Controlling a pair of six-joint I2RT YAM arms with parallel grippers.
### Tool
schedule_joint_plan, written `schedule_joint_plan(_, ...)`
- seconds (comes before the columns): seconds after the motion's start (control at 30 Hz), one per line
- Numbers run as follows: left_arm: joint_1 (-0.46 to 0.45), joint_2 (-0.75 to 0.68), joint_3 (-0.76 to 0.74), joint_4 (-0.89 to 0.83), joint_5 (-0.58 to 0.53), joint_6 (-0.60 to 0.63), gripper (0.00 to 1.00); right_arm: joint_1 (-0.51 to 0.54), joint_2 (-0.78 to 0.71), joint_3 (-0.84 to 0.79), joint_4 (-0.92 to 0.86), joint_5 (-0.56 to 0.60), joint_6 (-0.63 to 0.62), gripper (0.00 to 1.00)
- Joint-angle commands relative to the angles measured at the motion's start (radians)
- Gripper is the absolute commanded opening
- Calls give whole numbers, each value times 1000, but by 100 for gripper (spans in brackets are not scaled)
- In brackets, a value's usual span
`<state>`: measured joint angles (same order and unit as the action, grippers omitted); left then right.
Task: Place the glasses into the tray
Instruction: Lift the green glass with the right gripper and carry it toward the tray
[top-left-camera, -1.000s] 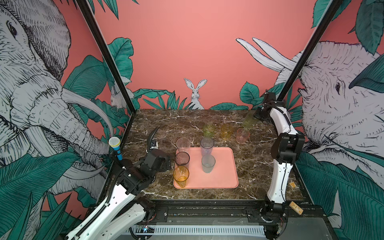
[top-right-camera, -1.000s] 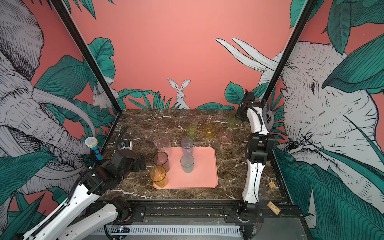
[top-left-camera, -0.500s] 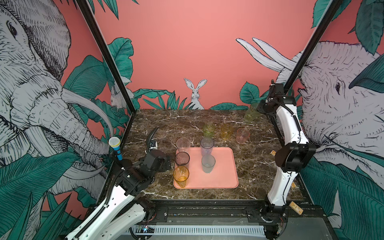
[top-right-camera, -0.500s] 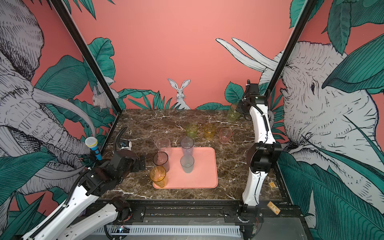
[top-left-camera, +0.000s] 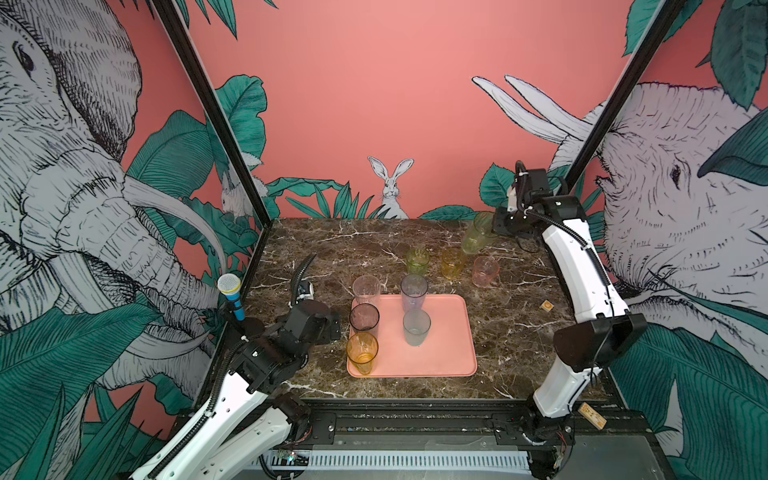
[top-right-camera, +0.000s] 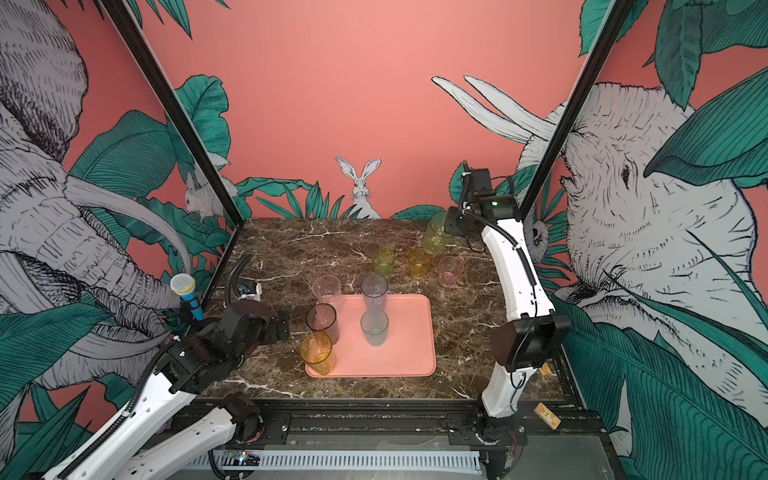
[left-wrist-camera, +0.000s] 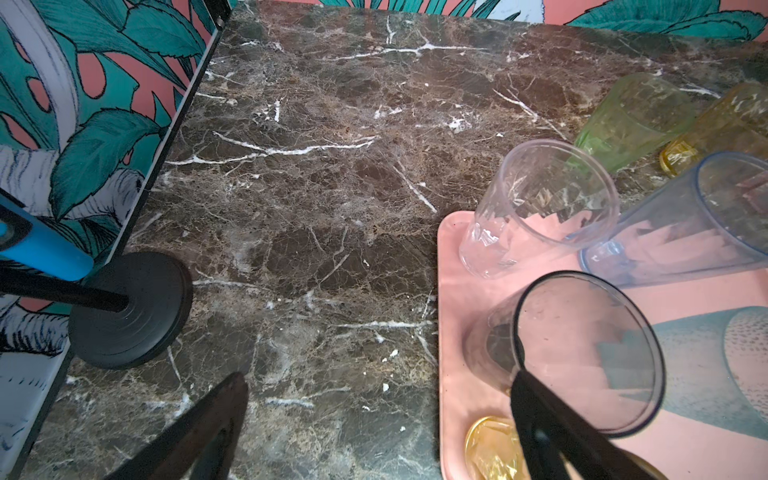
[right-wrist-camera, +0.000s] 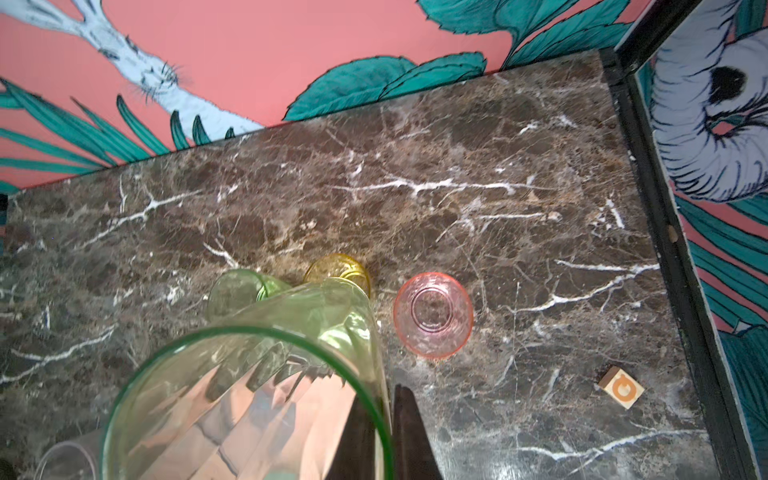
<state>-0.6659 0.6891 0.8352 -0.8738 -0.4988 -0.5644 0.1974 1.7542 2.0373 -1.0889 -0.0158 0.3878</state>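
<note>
The salmon-pink tray (top-left-camera: 449, 345) (top-right-camera: 411, 336) lies mid-table. On it stand several glasses: clear tall (top-left-camera: 366, 289), smoky dark (top-left-camera: 364, 320), amber (top-left-camera: 362, 353), grey-lilac (top-left-camera: 414, 291) and frosted grey-teal (top-left-camera: 416, 327). Behind it on the marble stand a short green glass (top-left-camera: 417, 261), a yellow one (top-left-camera: 453, 262) and a pink one (top-left-camera: 485, 271) (right-wrist-camera: 433, 314). My right gripper (top-left-camera: 494, 226) (right-wrist-camera: 388, 399) is shut on the rim of a tall yellow-green glass (top-left-camera: 478, 232) (right-wrist-camera: 249, 395), which hangs tilted above the back right. My left gripper (top-left-camera: 332, 328) (left-wrist-camera: 380, 380) stands open just left of the tray, empty.
A blue toy microphone (top-left-camera: 230, 295) on a black round stand (left-wrist-camera: 129, 309) sits at the left wall. A small wooden block (top-left-camera: 546, 306) (right-wrist-camera: 621, 386) lies right of the tray. Printed walls close the back and both sides.
The right arm has carried the tall yellow-green glass a little leftward from the back right corner, and its elbow has dropped toward the front. The left arm has not moved.
</note>
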Motion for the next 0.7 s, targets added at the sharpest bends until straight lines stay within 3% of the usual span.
schedule_joint_plan(0.0, 3, -14, 25, -23, -21, 1, 99, 24, -78, -63, -17, 36, -27, 0)
schedule_joint_plan(0.67, 4, -2, 38, -26, 0, 6, 99, 268, -414, -497, -43, 140, -61, 0)
